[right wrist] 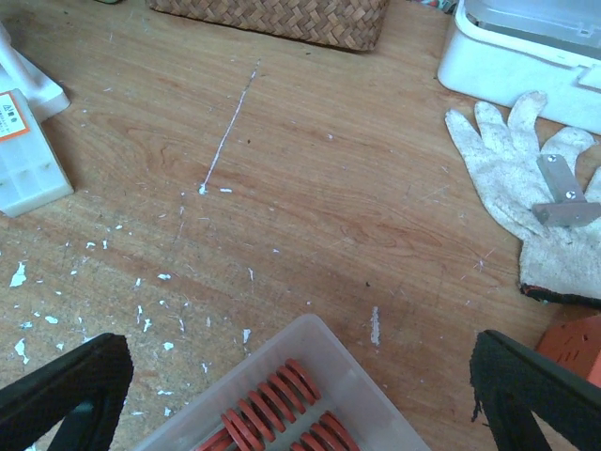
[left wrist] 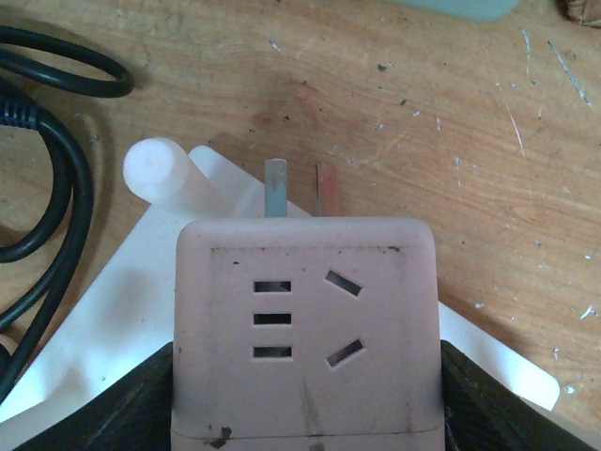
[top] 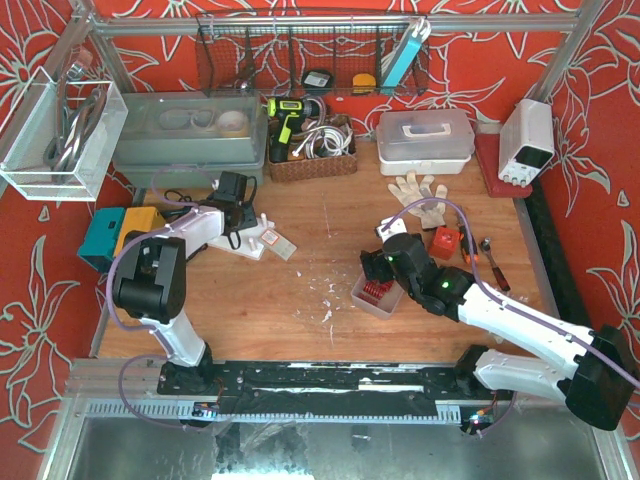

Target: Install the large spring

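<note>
Springs (right wrist: 272,418) lie centred below splayed right gripper (right wrist: 300,376).

no text, brand or number can be read in any view. orange label (right wrist: 15,113) on the small white box (right wrist: 30,174), right wrist view: dark print on it, too small and blurred to make out. white power supply (top: 527,140) at the far right, top view: front panel markings not legible. pale slotted block (left wrist: 305,329), left wrist view: only slots and smudges on its face, no lettering.
</note>
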You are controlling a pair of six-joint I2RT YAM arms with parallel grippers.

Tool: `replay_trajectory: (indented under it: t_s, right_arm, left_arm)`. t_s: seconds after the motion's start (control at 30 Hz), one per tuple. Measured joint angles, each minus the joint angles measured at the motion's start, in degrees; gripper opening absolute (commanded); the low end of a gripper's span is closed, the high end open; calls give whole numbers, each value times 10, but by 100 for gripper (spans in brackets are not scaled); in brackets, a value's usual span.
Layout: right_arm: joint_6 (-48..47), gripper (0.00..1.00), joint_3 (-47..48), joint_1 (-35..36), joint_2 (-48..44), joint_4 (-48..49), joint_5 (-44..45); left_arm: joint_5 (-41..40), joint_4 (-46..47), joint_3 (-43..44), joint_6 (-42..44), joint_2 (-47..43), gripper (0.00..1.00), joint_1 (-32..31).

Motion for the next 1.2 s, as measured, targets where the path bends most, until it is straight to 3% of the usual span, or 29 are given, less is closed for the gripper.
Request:
replay_trajectory:
  t_s: [0.3, 0.73, 0.9, 1.2]
  right_arm:
    - [-1, 98, -1, 0, 0, 4, 10]
    - [-1, 98, -15, 0, -8, 9, 24]
    - [-1, 98, -16, 0, -8, 9, 30]
    - [-1, 98, -21, 0, -16, 16, 45]
  left_arm:
    - [7, -6, 0, -3, -36, 33, 0]
    - [43, 63, -24, -2, -163, 29, -68]
    - [54, 99, -23, -4, -137, 29, -117]
    - [54, 123, 45, -2, 20, 28, -166]
